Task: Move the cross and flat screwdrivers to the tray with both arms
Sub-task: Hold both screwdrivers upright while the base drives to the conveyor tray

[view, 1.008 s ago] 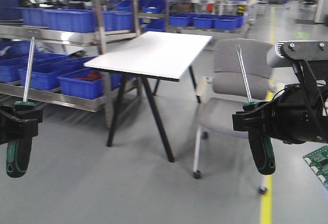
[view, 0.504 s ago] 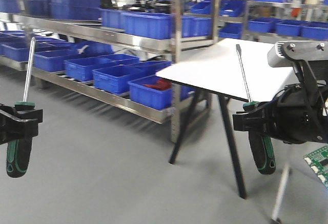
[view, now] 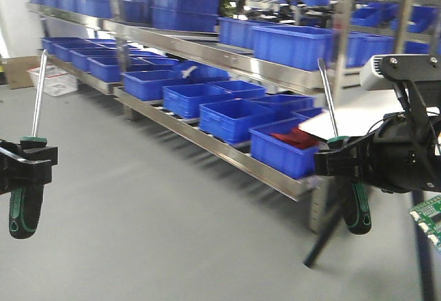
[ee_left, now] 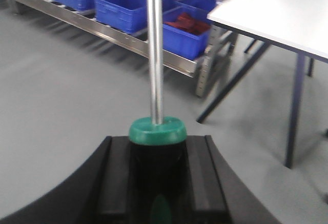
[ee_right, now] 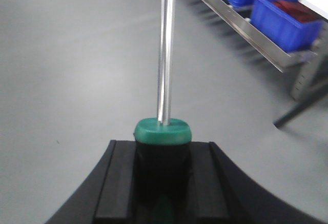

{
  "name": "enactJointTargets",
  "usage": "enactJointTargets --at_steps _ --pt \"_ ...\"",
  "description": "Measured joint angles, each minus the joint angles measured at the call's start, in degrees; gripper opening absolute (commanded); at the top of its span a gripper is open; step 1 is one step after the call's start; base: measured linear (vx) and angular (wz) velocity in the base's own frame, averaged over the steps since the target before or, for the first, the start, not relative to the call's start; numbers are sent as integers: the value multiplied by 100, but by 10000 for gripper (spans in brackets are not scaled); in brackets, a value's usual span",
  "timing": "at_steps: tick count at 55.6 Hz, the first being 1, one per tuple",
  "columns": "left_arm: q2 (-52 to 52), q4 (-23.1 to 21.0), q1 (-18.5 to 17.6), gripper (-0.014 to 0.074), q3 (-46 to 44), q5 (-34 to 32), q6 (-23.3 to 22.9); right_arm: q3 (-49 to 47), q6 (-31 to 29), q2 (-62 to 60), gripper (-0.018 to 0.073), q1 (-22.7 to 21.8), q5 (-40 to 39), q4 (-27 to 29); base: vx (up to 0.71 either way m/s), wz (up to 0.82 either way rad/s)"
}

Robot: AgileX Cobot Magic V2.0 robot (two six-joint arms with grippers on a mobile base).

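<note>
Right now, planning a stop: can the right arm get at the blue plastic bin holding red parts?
Probably not. The right gripper is shut on a black-and-green screwdriver, and the bin looks out of reach, across bare floor on the low steel shelf.

Blue bins are kept on a long steel rack. Red parts are held in the bin at the rack's right end, and a white table is placed just beside that end, on grey floor.
</note>
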Motion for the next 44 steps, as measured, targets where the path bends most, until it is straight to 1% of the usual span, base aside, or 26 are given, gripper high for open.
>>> enactJointTargets --at_steps 44 --pt "0 5 0 3 0 0 0 0 0 0 -8 0 0 -2 53 54"
